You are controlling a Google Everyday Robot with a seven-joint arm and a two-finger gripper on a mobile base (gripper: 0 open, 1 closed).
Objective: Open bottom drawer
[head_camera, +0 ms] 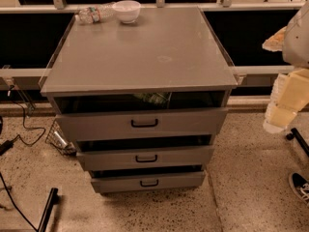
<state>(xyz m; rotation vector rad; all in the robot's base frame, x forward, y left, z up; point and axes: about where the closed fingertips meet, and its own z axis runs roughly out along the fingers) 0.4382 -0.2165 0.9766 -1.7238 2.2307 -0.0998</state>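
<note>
The grey cabinet (pixel 145 52) stands in the middle of the camera view, with three drawer fronts stacked below its top. The bottom drawer (pixel 111 182) is the narrowest front, lowest down, with a small black bar handle (pixel 149 182). A dark gap shows above its front edge. The middle drawer (pixel 106 158) and top drawer (pixel 96 124) also show dark gaps above them. My gripper (pixel 285 105) is the pale cream part at the right edge, well to the right of the cabinet and apart from all the drawers.
A plastic bottle (pixel 94 13) lies next to a white bowl (pixel 127 9) at the back of the cabinet top. Something green (pixel 153 98) shows inside the top drawer. Cables (pixel 21 129) and a black bar (pixel 47 208) are on the floor at left. A shoe (pixel 300 187) is at bottom right.
</note>
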